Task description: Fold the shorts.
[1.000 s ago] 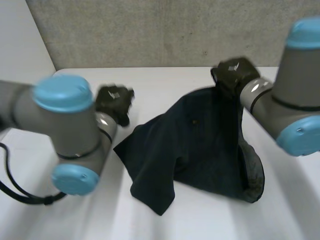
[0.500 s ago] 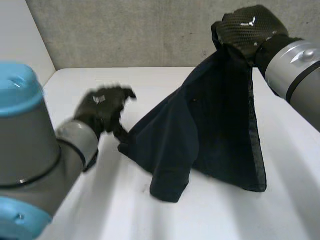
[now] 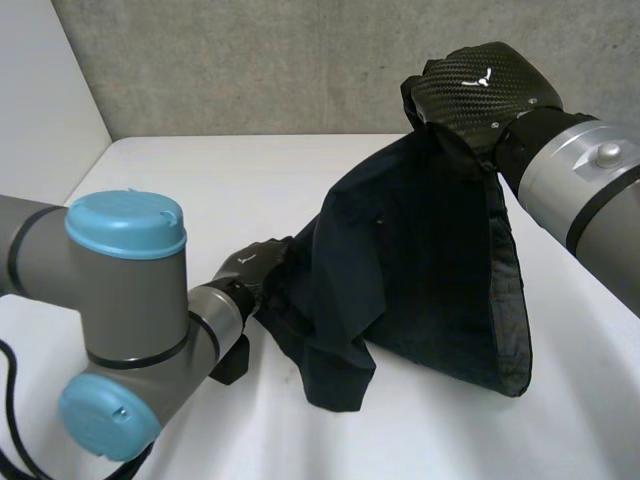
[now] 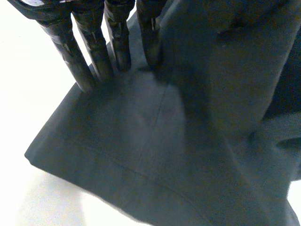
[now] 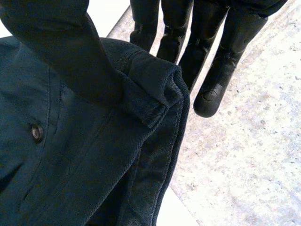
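While right hand pinches top edge, dark shorts hang tentlike.

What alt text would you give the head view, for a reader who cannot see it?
The robot's black right hand holds a pair of dark navy fabric shorts up by one end, so that they hang like a tent down onto the white table. The black left hand rests at the shorts' low edge on the table.

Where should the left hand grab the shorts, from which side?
The leg hem of the shorts lying flat on the table, past the left hand. Slide in low from the robot's left: that edge is free; the right hand holds the top.
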